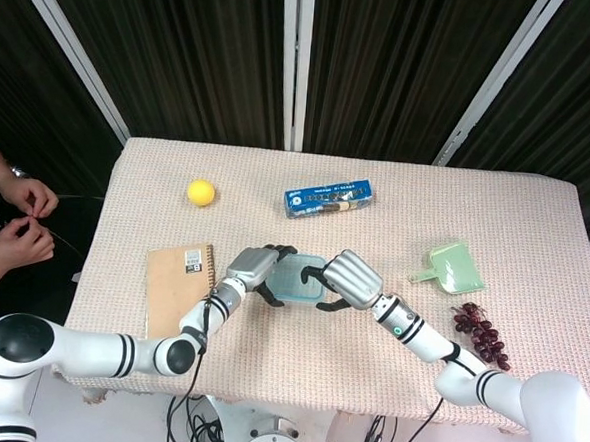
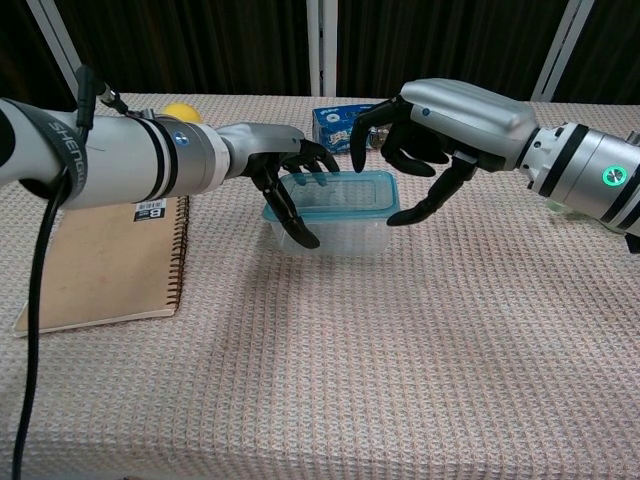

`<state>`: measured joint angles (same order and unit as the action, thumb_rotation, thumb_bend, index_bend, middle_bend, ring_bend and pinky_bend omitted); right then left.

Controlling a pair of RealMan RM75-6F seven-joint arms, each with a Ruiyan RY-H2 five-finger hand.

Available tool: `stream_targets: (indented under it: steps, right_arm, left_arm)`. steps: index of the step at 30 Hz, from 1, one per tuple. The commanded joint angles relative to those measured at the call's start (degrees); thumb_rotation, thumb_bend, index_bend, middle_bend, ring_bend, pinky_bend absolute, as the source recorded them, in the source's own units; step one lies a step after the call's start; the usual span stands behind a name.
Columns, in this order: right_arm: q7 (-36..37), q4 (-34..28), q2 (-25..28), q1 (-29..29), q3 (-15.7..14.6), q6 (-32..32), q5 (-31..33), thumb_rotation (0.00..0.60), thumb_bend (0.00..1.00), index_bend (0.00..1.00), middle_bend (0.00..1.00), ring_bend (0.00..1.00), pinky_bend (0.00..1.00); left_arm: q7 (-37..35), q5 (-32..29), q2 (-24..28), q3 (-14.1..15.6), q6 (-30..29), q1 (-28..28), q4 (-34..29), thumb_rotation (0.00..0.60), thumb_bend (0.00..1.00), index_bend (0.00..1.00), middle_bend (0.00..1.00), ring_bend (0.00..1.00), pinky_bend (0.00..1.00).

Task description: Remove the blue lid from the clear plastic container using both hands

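Left hand (image 2: 288,172) grips container (image 2: 335,215) (lidded); right hand (image 2: 432,130) above

Even, bright overhead lighting is seen on the table (image 1: 496,208), while the curtained background is left almost black. Only soft, short shadows are cast beneath the left hand (image 2: 285,165) and the right hand (image 2: 440,125). Mild glare is carried on the silver hand shells and on the clear plastic container (image 2: 335,215). Both views are sharply focused, without motion blur. Slight bowing of straight lines is noted toward the edges of the head view.
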<state>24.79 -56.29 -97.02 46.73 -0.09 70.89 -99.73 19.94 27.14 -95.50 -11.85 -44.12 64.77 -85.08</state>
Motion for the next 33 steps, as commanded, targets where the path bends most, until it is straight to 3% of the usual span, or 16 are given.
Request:
stream_targets:
  steps: [1, 21, 28, 33]
  right_arm:
    - [0.05, -0.23, 0.23, 0.00, 0.15, 0.09, 0.22, 0.600, 0.00, 0.47, 0.84, 0.86, 0.98]
    - [0.39, 1.43, -0.52, 0.43, 0.66, 1.77, -0.06, 0.600, 0.04, 0.47, 0.84, 0.86, 0.98]
    - [1.47, 4.18, -1.95, 0.63, 0.59, 3.59, -0.85, 0.600, 0.25, 0.47, 0.84, 0.86, 0.98]
    - [1.13, 6.21, -3.14, 0.89, 0.31, 4.42, -1.52, 0.600, 0.33, 0.47, 0.84, 0.86, 0.98]
  left_arm:
    - [-0.18, 0.30, -0.14, 0.09, -0.13, -0.08, 0.13, 0.600, 0.00, 0.32, 0.35, 0.25, 0.30]
    - [-2.74, 2.53, 1.20, 0.02, 1.25, -1.05, -1.04, 0.600, 0.00, 0.30, 0.34, 0.24, 0.29]
    - [-6.02, 3.75, 2.61, -0.65, 3.96, -1.94, -2.14, 0.600, 0.00, 0.25, 0.33, 0.24, 0.27]
    - [-7.94, 5.87, 3.75, -0.84, 5.41, -2.43, -3.27, 0.600, 0.00, 0.20, 0.30, 0.23, 0.26]
